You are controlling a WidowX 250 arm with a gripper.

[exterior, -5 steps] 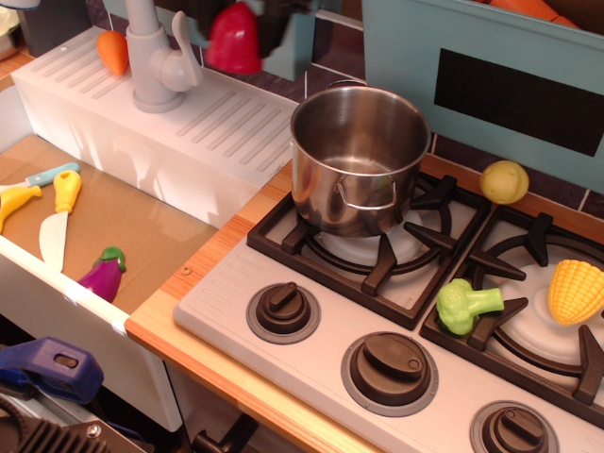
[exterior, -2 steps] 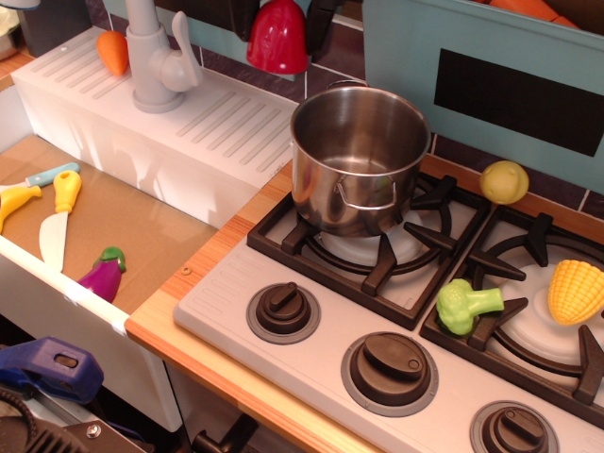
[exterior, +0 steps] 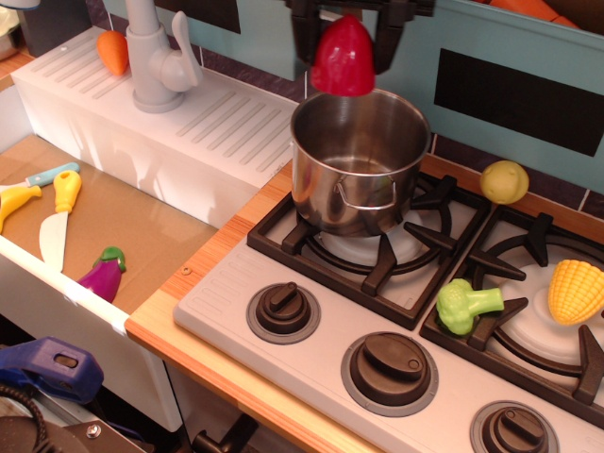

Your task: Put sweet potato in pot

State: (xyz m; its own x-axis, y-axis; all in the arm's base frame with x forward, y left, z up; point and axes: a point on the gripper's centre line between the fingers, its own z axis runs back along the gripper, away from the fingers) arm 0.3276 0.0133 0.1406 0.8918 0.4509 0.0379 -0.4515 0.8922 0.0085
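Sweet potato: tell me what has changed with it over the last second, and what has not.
The hand has carried the sweet potato rightward, from above the white ledge beside the tap to a spot over the back rim of the pot. It is still gripped and hangs in the air, not yet inside. The pot, broccoli, corn, yellow ball, carrot and the toys in the sink have not moved.

Glossy red sweet potato (exterior: 343, 58) (airborne) above the steel pot (exterior: 357, 160), upright on burner.
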